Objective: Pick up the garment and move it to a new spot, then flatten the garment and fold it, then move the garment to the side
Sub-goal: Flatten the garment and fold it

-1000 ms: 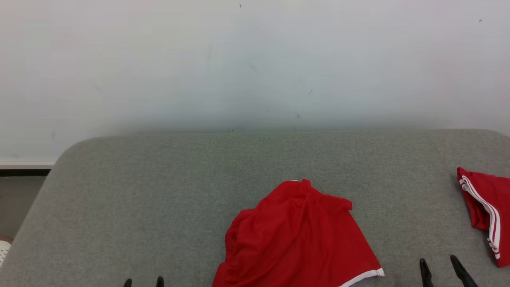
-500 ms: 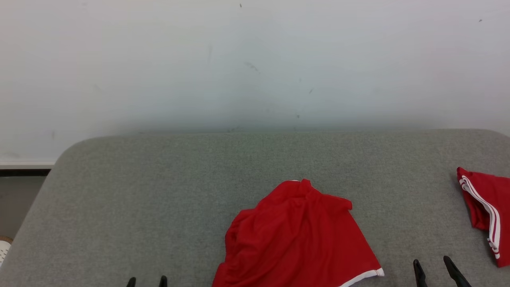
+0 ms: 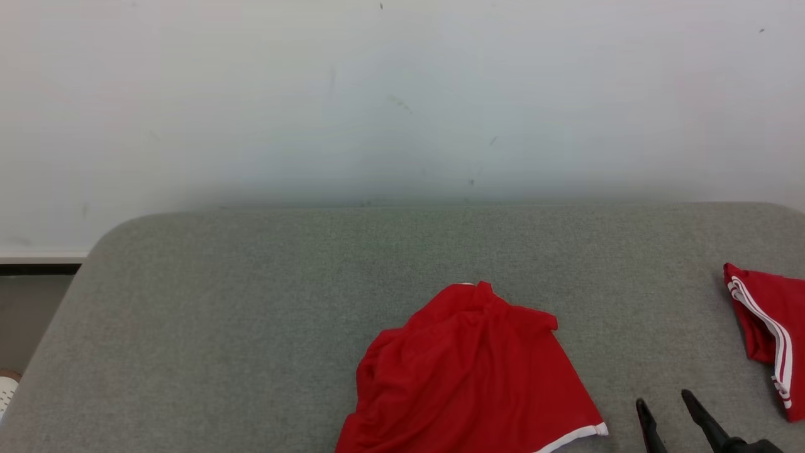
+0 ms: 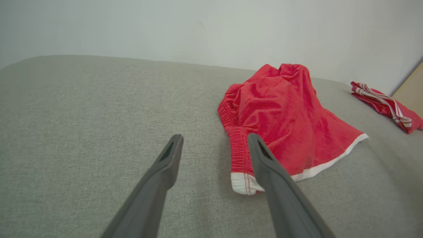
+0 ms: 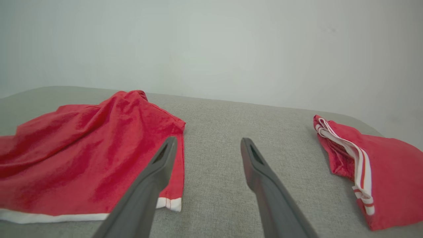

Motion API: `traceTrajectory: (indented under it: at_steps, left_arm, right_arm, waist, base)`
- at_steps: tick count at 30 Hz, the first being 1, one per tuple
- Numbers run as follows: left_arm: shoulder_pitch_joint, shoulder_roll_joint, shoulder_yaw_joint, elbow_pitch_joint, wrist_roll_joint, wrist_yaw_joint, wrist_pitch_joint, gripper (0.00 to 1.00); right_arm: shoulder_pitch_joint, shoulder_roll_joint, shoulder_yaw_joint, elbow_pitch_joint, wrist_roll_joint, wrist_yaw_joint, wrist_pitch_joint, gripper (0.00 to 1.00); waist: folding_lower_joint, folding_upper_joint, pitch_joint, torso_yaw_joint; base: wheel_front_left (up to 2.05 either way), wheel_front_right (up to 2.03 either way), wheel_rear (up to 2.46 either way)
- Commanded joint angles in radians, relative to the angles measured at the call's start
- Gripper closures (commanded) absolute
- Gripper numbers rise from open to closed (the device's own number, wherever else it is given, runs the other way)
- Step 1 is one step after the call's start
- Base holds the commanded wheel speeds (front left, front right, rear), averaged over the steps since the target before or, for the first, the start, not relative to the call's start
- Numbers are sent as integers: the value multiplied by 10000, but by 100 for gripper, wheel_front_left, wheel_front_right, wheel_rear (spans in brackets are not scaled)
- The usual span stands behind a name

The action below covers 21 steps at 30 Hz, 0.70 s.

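A crumpled red garment (image 3: 468,374) with a white hem lies at the front middle of the grey padded surface (image 3: 251,314). In the head view my right gripper (image 3: 663,399) stands open just right of its hem corner, with bare surface between the two. The right wrist view shows that gripper (image 5: 209,142) open and empty, the garment (image 5: 82,148) to its left. My left gripper (image 4: 214,140) is open and empty over the surface. The garment's (image 4: 284,115) elastic waistband lies by its right finger (image 4: 261,158).
A second red garment (image 3: 764,327) with white stripes lies folded at the surface's right edge, also in the right wrist view (image 5: 380,165). A pale wall (image 3: 402,94) stands behind the surface. The floor (image 3: 25,314) drops away at the far left.
My right gripper has moved left and farther up the head view, toward the garment's hem corner. The left fingertips have slipped off that view's bottom edge. The garment has not moved.
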Motion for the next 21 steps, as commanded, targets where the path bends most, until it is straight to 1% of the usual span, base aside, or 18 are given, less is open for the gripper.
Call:
traceTrajectory:
  at_steps: [1,6,11,15,17,21]
  left_arm:
    - [-189,297,-207,162,-172,-20,-1,0]
    - [-946,1786,-2294,556,-1182,-18,190,0]
    - [-1883,2817,-3826,962,-2139,-23,396,0]
    - [-2571,3239,-4775,1398,-2703,-23,465,0]
    - [-2878,3355,-5166,1598,-2988,-23,430,0]
    - [-3511,3505,-5869,1928,-3219,-24,277,0]
  right_arm:
    - [-161,-234,214,124,181,-28,127,0]
    - [-743,-978,1346,475,935,-29,907,0]
    - [-1275,-1445,2188,741,1575,-29,1625,0]
    - [-1551,-1619,2783,948,1977,-29,2004,0]
    - [-1681,-1677,3050,1018,2138,-29,2093,0]
    - [-1976,-1750,3357,1151,2367,-29,2107,0]
  waist:
    - [0,0,21,13]
    - [0,0,156,66]
    - [0,0,372,93]
    - [0,0,582,108]
    - [0,0,737,100]
    - [0,0,1120,83]
  base:
    - [0,0,0]
    - [0,0,0]
    - [0,0,0]
    - [0,0,0]
    - [0,0,0]
    - [0,0,0]
